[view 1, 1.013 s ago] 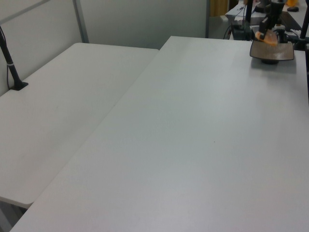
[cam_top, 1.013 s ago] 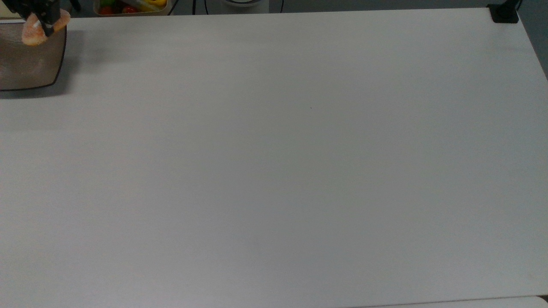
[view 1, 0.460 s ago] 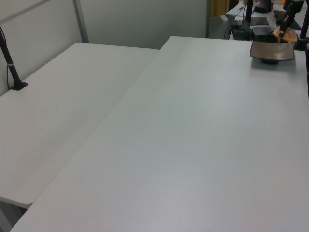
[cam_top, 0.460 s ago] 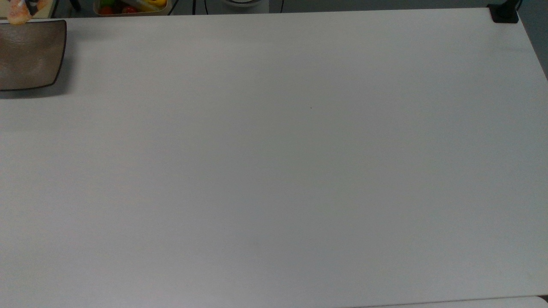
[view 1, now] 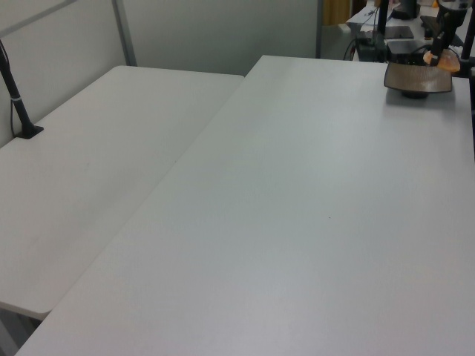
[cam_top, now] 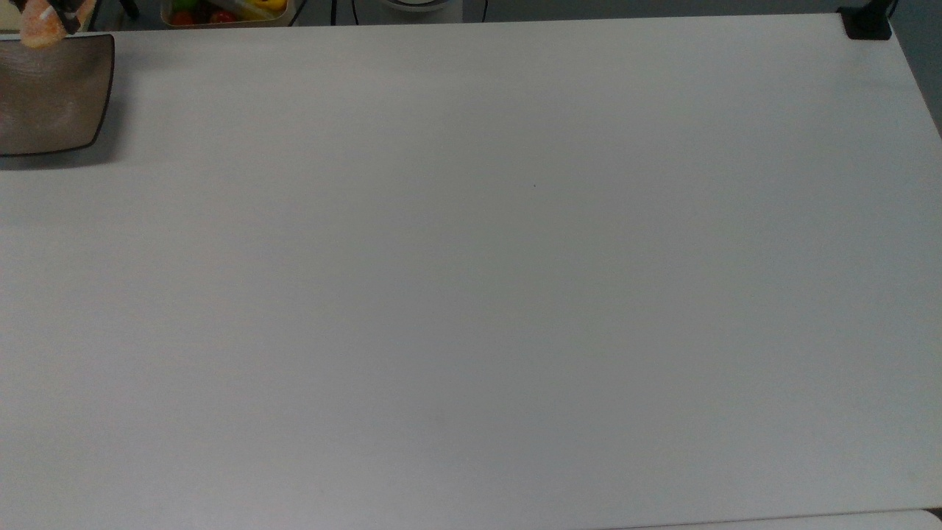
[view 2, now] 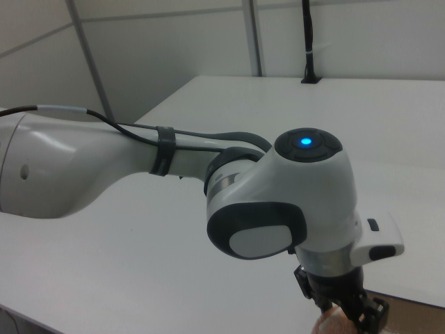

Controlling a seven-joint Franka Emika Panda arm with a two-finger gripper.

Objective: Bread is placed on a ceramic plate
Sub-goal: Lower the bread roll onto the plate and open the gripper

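Bread gripped in the air at the plate's far edge.

Nearest in the right view, one smooth white arm [view 2: 208, 188] with a glowing blue light on its round joint and a black cable strapped along it; below it the black gripper [view 2: 348, 316], jaws clamped on the pale orange bread [view 2: 332, 324], with a strip of brown plate [view 2: 417, 313] at the right view's bottom right. In the left view, two matte white tables [view 1: 297, 222] run side by side, and at the far end sits the one plate [view 1: 417, 76], square with rounded corners, dark thin rim, glossy mottled brown. The single small oval roll hangs at its far right corner [view 1: 447, 63], lifted clear. Top view: bread [cam_top: 44, 28] over the plate's far edge [cam_top: 51, 96]; beyond, one tray of colourful items [cam_top: 221, 11].
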